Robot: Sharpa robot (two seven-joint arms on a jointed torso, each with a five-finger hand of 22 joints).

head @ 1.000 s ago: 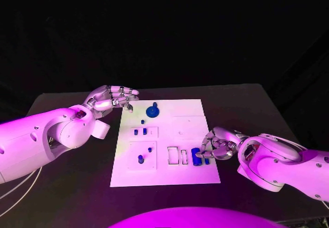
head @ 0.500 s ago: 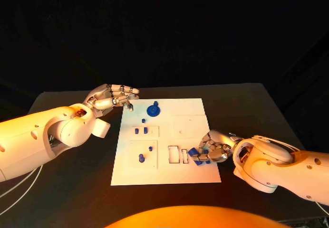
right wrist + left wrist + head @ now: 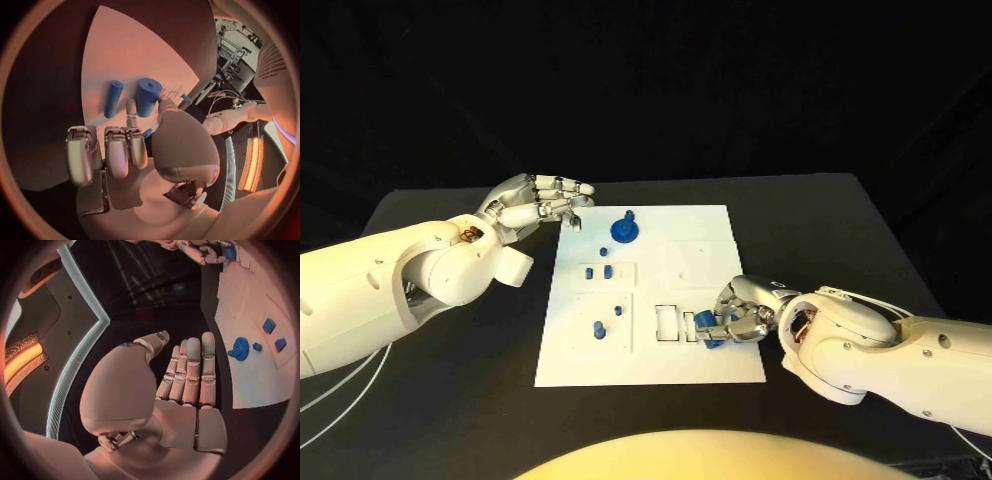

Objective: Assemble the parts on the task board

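Note:
The white task board (image 3: 675, 365) lies in the middle of the black table. My right hand (image 3: 747, 310) is low over the board's near right part. Its thumb and a finger pinch a thick blue cylinder (image 3: 711, 331), which the right wrist view shows between the fingertips as the same cylinder (image 3: 149, 95), next to a thin blue rod (image 3: 114, 98). My left hand (image 3: 538, 205) hovers beyond the board's far left corner, fingers straight and holding nothing. A blue round knob (image 3: 625, 232) sits at the board's far end and appears in the left wrist view as the knob (image 3: 239, 348).
Small blue parts stand in the board's left recesses: a pair (image 3: 597, 272) and two lower ones (image 3: 599, 330). Two narrow rectangular slots (image 3: 665, 322) lie just left of the right hand. Black table (image 3: 848, 230) surrounds the board.
My right hand has slid left over the blue cylinder by the slots, which now shows only partly under its fingers. The left hand has stayed in place.

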